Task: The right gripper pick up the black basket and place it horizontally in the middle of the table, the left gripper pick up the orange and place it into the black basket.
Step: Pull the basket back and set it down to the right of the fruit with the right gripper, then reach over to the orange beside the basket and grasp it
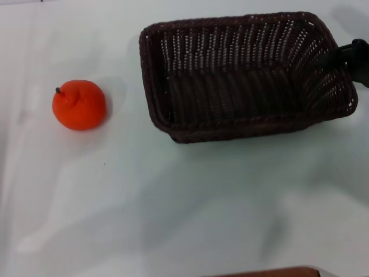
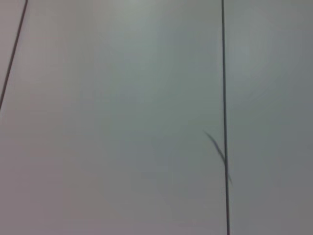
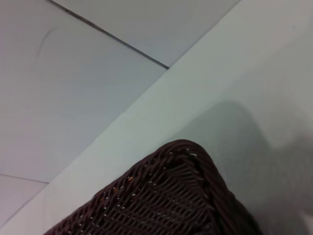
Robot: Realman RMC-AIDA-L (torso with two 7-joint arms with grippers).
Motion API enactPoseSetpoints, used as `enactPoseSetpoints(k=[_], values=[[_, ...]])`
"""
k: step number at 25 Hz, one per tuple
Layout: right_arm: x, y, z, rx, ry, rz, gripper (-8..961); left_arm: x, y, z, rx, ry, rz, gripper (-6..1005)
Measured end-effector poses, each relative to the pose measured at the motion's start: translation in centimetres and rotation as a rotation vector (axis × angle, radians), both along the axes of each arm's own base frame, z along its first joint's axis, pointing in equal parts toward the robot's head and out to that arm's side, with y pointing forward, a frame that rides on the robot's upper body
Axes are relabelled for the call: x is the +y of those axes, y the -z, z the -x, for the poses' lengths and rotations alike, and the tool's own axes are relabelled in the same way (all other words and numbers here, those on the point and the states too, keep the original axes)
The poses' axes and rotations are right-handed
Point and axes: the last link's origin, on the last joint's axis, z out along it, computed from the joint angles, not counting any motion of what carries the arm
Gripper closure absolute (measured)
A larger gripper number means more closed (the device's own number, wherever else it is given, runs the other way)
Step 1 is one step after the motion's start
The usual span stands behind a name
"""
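On the left of the table (image 1: 173,219), 1 orange (image 1: 79,105) is lying tipped over, stem pointing left, well apart from everything else and untouched. To its right, 1 black basket (image 1: 245,78) is taking up the upper centre-right, opening facing up, long axis running roughly left-right but skewed a bit, right end nearer the far edge. It looks slightly tipped or lifted at the right end, can't confirm. Basket is empty.

At the far right, the right gripper (image 1: 351,57) is showing as a small dark part at the basket's right short wall, touching or overlapping the rim. Likely pinching that wall, but finger gap isn't visible, so can't tell if it's clamped or wide. Right wrist view is showing only a basket corner and rim against the table edge, no fingers.

Left gripper isn't appearing in any view; left wrist camera is looking at a plain panelled surface, so that arm is probably parked.

Step, as I read it: basket placement is in progress, orange step not started. Next move calls for squaring the basket horizontal, shifting it toward table centre, setting it flat, then letting go. After that, left arm goes for the orange.

Count: 1 orange, 1 basket, 1 gripper in view.
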Motion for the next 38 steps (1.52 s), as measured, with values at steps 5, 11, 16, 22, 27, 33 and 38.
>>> enactPoseSetpoints(k=[5, 11, 16, 22, 27, 33, 38], values=[[0.0, 1.0, -0.1, 0.045, -0.005, 0.001, 672, 0.0, 0.2, -0.1, 0.001, 0.005, 0.009, 122], [-0.2, 2.0, -0.5, 0.130, -0.004, -0.044, 659, 0.1, 0.3, -0.2, 0.003, 0.010, 0.018, 132], [-0.3, 2.1, -0.6, 0.178, -0.011, -0.070, 648, 0.3, 0.5, -0.2, 0.006, 0.005, 0.032, 141], [-0.3, 2.0, -0.3, 0.203, -0.027, -0.053, 400, 1.0, 1.6, 0.1, -0.011, -0.026, 0.108, 152], [-0.3, 2.4, 0.1, 0.208, -0.043, -0.025, 203, 2.2, 2.2, -0.1, -0.067, 0.003, 0.222, 160], [-1.1, -0.2, -1.3, 0.174, -0.032, -0.104, 209, 2.8, 1.8, 0.2, -0.088, 0.072, 0.423, 171], [-2.5, -4.3, -2.7, 0.125, -0.057, -0.220, 209, 2.0, 0.8, 1.2, -0.092, 0.090, 0.546, 179]])
